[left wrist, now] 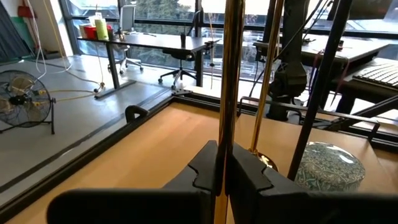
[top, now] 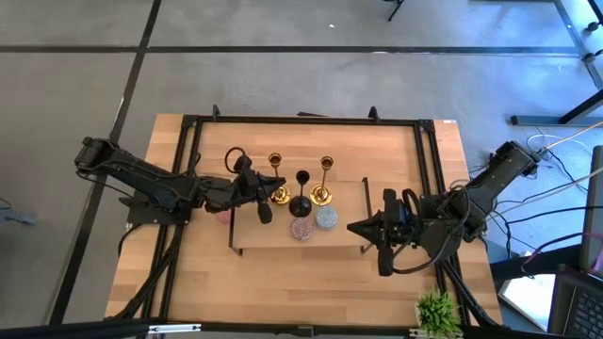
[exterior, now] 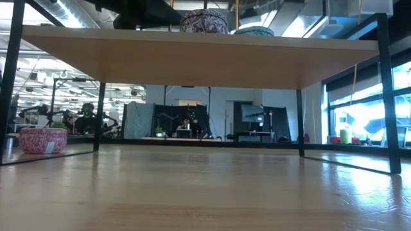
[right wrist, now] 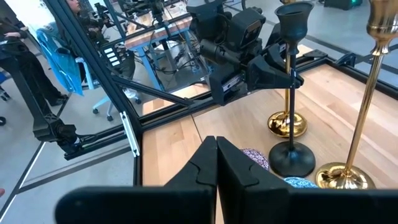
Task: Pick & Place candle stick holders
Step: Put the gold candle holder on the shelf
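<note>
The left end effector [left wrist: 222, 171] is clamped on a gold candle stick holder [left wrist: 227, 81] atop the wooden board [top: 283, 235]. The right end effector [top: 356, 228], fingers pressed together and empty, hangs just beside that board's right end.

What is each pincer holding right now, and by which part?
The left pincer is shut on the slim stem of a gold candle stick holder, partway up the stem. The right pincer is shut with nothing in it.

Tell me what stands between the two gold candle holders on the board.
The black candle holder stands between the gold holders, slightly nearer the front, seen in the high view.
</note>
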Controlling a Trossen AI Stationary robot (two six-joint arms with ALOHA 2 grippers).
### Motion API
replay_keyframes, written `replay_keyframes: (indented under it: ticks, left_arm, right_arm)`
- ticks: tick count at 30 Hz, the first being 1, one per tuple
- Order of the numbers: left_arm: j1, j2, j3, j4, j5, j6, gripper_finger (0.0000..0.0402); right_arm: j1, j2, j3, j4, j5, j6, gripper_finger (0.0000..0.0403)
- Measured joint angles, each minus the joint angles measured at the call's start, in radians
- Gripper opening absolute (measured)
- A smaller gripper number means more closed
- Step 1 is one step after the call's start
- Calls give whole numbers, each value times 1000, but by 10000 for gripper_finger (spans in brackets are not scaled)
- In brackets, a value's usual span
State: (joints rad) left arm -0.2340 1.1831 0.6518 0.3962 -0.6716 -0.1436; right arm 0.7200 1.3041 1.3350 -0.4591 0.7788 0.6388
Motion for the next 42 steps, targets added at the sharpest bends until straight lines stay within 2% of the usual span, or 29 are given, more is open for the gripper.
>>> replay_keyframes:
  ticks: [42]
  left_arm:
    - [22, 0, 0, -7, 61, -2, 20]
  right_arm:
    - [0, 0, 0, -1, -1, 0, 0]
